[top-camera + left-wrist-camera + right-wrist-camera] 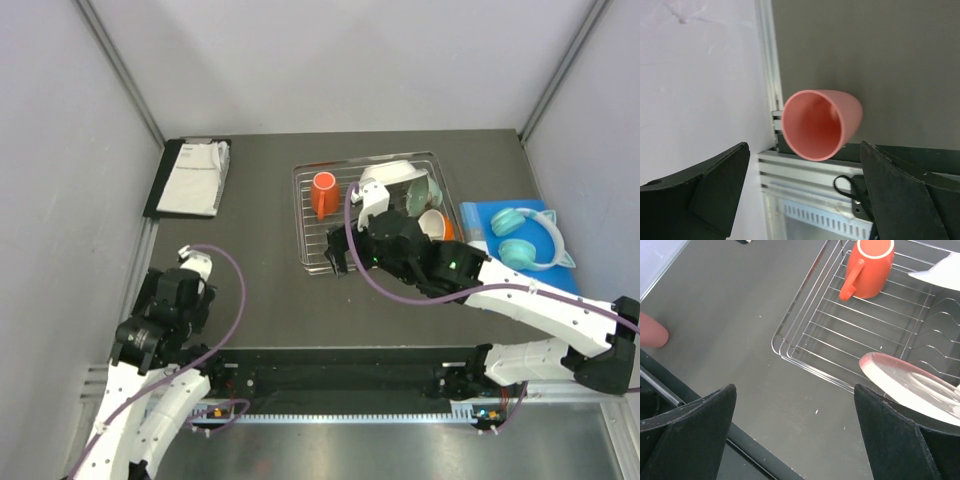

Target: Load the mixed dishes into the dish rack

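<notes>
The wire dish rack stands at the table's back centre and holds an orange mug, a white bowl, a mint green bowl and a second orange, white-lined mug. My right gripper hangs open and empty over the rack's near left corner. In the right wrist view, the rim of the pink-and-cream plate shows beside the right finger, and the orange mug lies behind. My left gripper is open around nothing. The salmon pink cup stands upright just beyond it, at the near left table corner.
Teal headphones lie on a blue pad right of the rack. A black tray with white papers is at the back left. An aluminium rail runs along the near edge, and the side wall is close to the cup.
</notes>
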Available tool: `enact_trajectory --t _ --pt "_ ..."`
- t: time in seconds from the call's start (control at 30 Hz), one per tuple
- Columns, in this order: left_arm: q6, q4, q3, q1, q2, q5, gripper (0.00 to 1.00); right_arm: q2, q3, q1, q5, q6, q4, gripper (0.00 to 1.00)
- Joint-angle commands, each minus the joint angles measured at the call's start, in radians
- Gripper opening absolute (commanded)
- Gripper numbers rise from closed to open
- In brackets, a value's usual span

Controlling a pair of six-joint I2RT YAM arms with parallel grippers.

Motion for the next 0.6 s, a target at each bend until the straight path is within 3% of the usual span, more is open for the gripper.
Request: enact_trajectory --t 0.0,0.27,0.4,0.57 --pt "-0.073 -0.002 -0.039 0.009 -0.019 0.06 0.96 -0.035 0.028 0.027 0.036 0.033 0.035 1.0" --pt "-0.088 -0.012 -0.083 0.009 -0.007 0.095 0.89 -0.026 0.053 0.043 0.069 0.052 0.0 1.0" --pt "-0.007 0.029 -0.126 0.009 0.051 0.128 0.83 -0.026 0.062 0.05 0.079 0.064 -0.005 1.0" --pt "0.059 0.1 -0.152 0.009 0.085 0.175 0.82 -0.025 0.073 0.061 0.095 0.07 -0.025 1.0"
